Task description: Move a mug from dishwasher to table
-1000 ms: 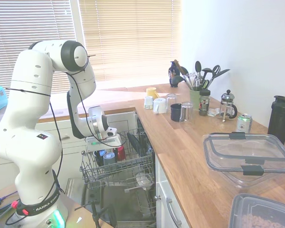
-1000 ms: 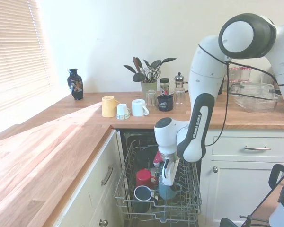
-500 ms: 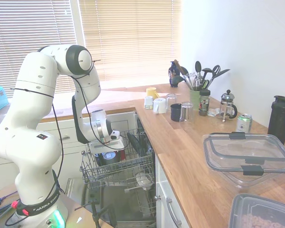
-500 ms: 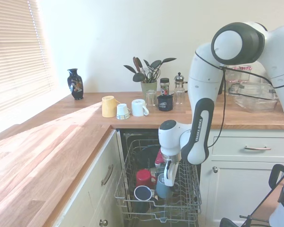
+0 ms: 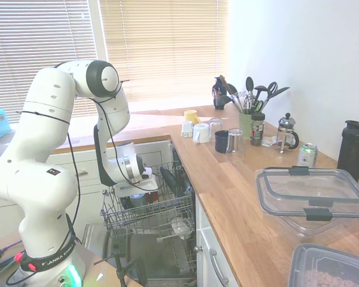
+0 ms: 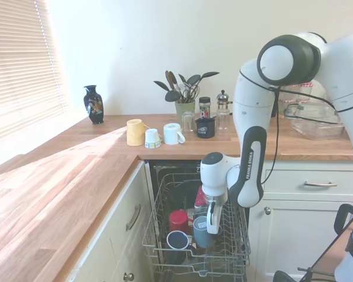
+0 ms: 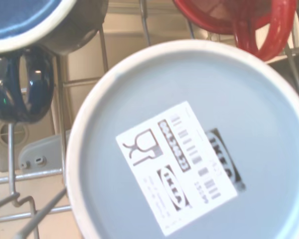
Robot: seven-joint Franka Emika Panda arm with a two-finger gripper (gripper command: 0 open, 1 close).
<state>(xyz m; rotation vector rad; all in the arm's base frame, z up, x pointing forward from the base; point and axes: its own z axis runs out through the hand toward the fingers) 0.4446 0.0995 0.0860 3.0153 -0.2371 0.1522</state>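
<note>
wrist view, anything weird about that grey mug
Nothing looks wrong. The grey mug sits upside down in the dishwasher rack, normal for washing, and its base still carries a white label. No chips or spills show.

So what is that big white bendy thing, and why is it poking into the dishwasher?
It is a white robot arm. Two pictures come from cameras standing in the kitchen on opposite sides of it; the third comes from a camera on its wrist, looking straight down. Its end effector is lowered over a small grey upside-down mug in the wire rack of the open white dishwasher. The wrist picture shows that mug's base with a white sticker. Beside it sit a red mug and a dark mug with a blue base. I cannot tell whether the mug is gripped yet. It should go onto the long wooden countertop.
</note>
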